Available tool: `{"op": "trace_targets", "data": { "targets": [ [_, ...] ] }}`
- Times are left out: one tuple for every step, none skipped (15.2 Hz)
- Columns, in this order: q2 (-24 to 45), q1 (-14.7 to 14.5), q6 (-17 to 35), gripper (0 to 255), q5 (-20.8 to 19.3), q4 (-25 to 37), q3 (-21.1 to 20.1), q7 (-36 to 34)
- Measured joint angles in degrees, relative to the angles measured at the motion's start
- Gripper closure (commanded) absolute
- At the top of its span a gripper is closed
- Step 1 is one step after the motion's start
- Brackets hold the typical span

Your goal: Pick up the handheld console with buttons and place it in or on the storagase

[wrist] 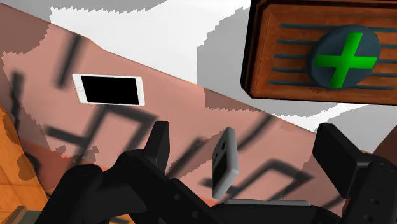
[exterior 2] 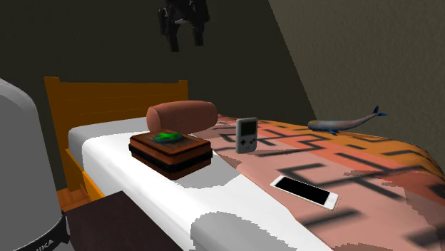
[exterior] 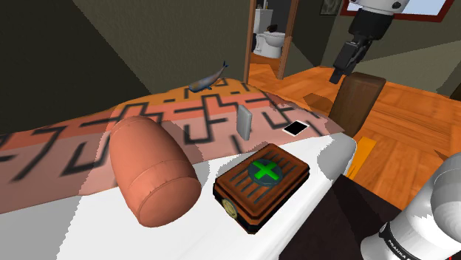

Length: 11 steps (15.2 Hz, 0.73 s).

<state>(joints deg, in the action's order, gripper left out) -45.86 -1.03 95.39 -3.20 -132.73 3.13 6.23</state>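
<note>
A grey handheld console point(exterior: 244, 120) point(exterior 2: 247, 135) stands upright on the patterned orange blanket. The storage case point(exterior: 260, 185) point(exterior 2: 170, 151) is a brown box with a green cross on its lid, lying flat on the white sheet close to the console. My gripper point(exterior: 338, 72) point(exterior 2: 185, 39) hangs open, high above the bed and apart from both. In the wrist view the console point(wrist: 226, 162) shows far below, between my spread fingers point(wrist: 159, 143), untouched, with the case point(wrist: 318, 54) beyond it. Nothing is held.
A white phone with a black screen point(exterior: 295, 128) point(exterior 2: 304, 191) point(wrist: 108, 90) lies flat on the blanket near the bed's edge. A reddish bolster pillow point(exterior: 151, 170) point(exterior 2: 182, 114) lies beside the case. A blue-grey whale toy point(exterior: 208, 77) point(exterior 2: 342, 123) sits farther along the blanket.
</note>
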Motion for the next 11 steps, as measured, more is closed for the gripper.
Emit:
{"op": "trace_targets", "data": {
  "targets": [
    [0.0,0.0,0.0,0,0.0,0.0,0.0,0.0],
    [0.9,0.0,0.6,0,0.0,0.2,0.0,-0.1],
    [2.4,-0.1,1.6,0,0.1,0.5,0.0,-0.2],
    [4.4,-0.2,2.9,0,0.2,0.9,0.0,-0.4],
    [5.7,-0.2,3.8,0,0.2,1.1,0.2,-0.3],
    [7.6,-0.3,5.0,0,0.4,1.6,0.0,-0.6],
    [10.1,-0.5,6.5,0,0.7,2.3,-0.2,-1.0],
    [12.5,-0.6,7.9,0,0.8,3.0,-0.2,-1.2],
    [14.8,-0.7,9.1,0,1.0,4.0,-0.2,-1.3],
    [16.7,-0.8,10.3,0,1.1,4.4,-0.2,-1.4],
    [18.9,-0.8,11.5,0,1.2,5.1,-0.1,-1.4]
  ]
}}
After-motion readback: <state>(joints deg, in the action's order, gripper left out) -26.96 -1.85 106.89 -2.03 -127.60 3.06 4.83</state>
